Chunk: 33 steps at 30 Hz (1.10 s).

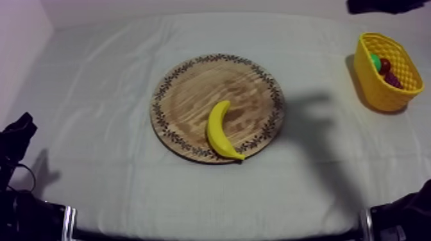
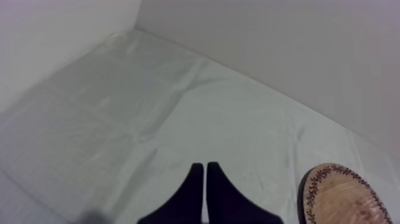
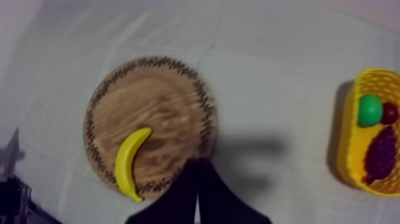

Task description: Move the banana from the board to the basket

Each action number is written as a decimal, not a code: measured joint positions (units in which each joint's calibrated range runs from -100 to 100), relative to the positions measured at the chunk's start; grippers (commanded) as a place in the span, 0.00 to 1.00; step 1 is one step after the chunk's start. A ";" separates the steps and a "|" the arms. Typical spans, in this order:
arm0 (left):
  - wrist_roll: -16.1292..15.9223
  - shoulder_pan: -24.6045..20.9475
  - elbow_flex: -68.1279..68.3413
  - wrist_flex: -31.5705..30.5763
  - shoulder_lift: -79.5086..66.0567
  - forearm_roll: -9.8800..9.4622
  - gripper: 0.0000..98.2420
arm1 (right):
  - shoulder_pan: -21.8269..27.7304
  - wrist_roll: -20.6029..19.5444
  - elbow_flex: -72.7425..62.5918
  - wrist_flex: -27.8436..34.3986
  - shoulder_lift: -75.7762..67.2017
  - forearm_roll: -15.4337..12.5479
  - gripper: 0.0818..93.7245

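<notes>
At the table's near left corner the left gripper is sitting low over the grey-white cloth, its two black fingers lying pressed together as a narrow wedge with nothing between them, the wooden board's patterned rim just off to one side. The right gripper is hanging above the cloth beside the board's rim, fingers likewise closed together on nothing, and it is casting a soft shadow on the cloth between the board and the yellow basket. The board is lying around the middle of the table. The banana is lying on the board's near right part, curved, one end reaching the near rim and the other pointing toward the board's middle, untouched by either gripper. At the table's far right corner the basket is holding a round green fruit, possibly the pear, with a small red fruit touching it and the dark grapes beside both.
</notes>
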 measured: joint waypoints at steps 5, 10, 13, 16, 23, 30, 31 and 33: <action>0.00 0.00 0.00 0.00 0.00 0.00 0.00 | -4.78 -2.68 -1.97 -0.90 8.12 0.00 0.00; 0.00 0.00 0.00 0.00 0.00 0.00 0.00 | -9.36 -5.08 -4.51 -1.12 15.70 0.00 0.00; 0.00 0.00 0.00 0.00 0.00 0.00 0.00 | -12.08 -6.54 -6.02 -1.20 19.59 0.00 0.00; 0.00 0.00 0.00 0.00 0.00 0.00 0.00 | -14.32 -7.89 -7.40 -1.29 22.62 0.29 0.00; 0.00 0.00 0.00 0.00 0.00 0.00 0.00 | -17.73 -11.33 -10.57 -1.45 28.27 0.85 0.17; 0.00 0.00 0.00 0.00 0.00 0.00 0.00 | -18.56 -14.19 -10.12 -2.65 30.41 1.02 0.64; 0.00 0.00 0.00 0.00 0.00 0.00 0.00 | -18.65 -14.41 -10.04 -2.73 30.63 0.75 0.67; 0.00 0.00 0.00 0.00 0.00 0.00 0.00 | -18.82 -14.62 -10.04 -2.73 31.18 0.61 0.71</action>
